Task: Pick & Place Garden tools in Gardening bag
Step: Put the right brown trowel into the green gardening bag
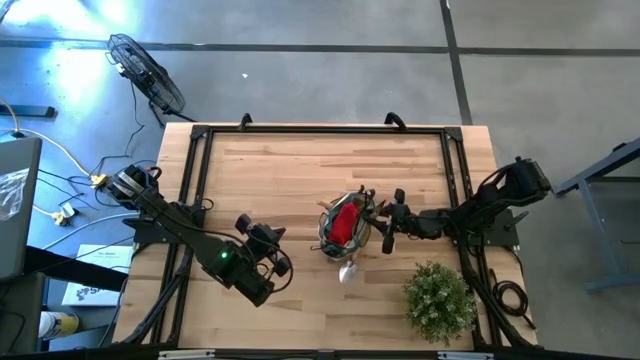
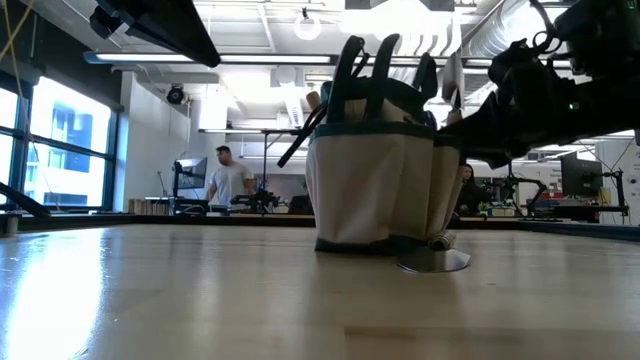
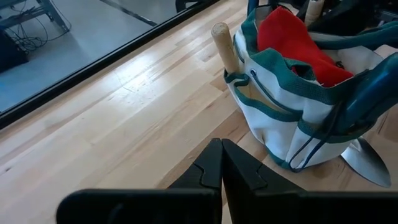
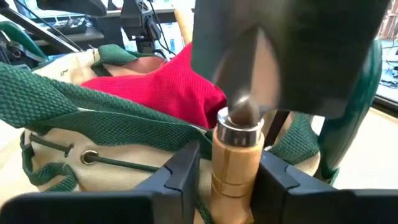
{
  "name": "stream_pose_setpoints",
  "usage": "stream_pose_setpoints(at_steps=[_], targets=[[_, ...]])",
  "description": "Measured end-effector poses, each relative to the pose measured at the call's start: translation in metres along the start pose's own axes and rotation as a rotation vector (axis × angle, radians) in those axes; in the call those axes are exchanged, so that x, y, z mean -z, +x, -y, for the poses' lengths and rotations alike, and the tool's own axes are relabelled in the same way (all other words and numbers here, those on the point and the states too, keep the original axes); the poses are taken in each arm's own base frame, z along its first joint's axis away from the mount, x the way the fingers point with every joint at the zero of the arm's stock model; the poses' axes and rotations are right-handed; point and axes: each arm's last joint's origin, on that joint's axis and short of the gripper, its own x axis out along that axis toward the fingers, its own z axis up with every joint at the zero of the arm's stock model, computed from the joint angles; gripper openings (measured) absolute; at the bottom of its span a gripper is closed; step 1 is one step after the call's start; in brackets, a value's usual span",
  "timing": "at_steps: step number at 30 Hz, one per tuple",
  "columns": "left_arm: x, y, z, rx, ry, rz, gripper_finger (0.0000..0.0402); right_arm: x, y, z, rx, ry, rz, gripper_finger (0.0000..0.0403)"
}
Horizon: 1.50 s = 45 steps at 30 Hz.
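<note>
A pale wooden table [image 1: 300, 180] fills the space between the two arms, with a workshop behind it where a person [image 2: 228, 180] stands at a bench. Near the table's right-centre sits the gardening bag [image 1: 345, 228] — cream fabric with green trim and loop handles — with a red glove-like piece [image 1: 345, 222] bulging out of its top. A wooden handle [image 3: 222, 45] pokes up from one of its outer pockets, and a silver trowel blade [image 1: 348, 270] lies on the table just beside the bag's base. The right gripper [image 4: 233, 177] is right at the bag's rim, its fingers clamped on the pale wooden handle of a trowel [image 4: 239, 158] whose metal blade rises above the bag. The left gripper [image 3: 221, 167] hovers over bare table near the bag, its jaws pressed together and holding nothing. A potted plant [image 1: 438, 300] stands at the table's right front corner
</note>
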Motion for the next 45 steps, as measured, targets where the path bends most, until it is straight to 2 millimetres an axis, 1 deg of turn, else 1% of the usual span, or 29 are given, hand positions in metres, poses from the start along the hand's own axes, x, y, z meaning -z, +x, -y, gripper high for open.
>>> stream_pose_setpoints(at_steps=[13,20,25,30,33,38,45], targets=[[0.001,0.0,0.001,0.011,0.022,-0.025,0.0,-0.01,-0.001,-0.002,-0.013,0.0,0.099,0.0104],[0.001,0.0,0.001,0.011,0.023,-0.025,0.0,-0.015,-0.003,-0.005,-0.025,-0.05,0.144,0.0105],[0.001,0.0,0.001,0.01,0.024,-0.023,0.0,-0.013,-0.003,-0.005,-0.022,-0.053,0.125,0.0099],[0.001,0.0,0.001,0.01,0.024,-0.022,0.0,-0.01,-0.002,-0.004,-0.021,-0.054,0.096,0.0052],[0.001,0.0,0.001,0.01,0.023,-0.021,0.0,-0.007,-0.002,-0.004,-0.025,-0.068,0.066,0.0052],[0.001,0.0,0.001,0.01,0.023,-0.021,0.0,-0.002,-0.002,-0.004,-0.015,-0.04,0.02,0.0052],[0.0,0.0,0.001,0.013,0.017,-0.019,0.0,0.001,-0.001,-0.003,-0.009,-0.032,-0.007,0.0052]])
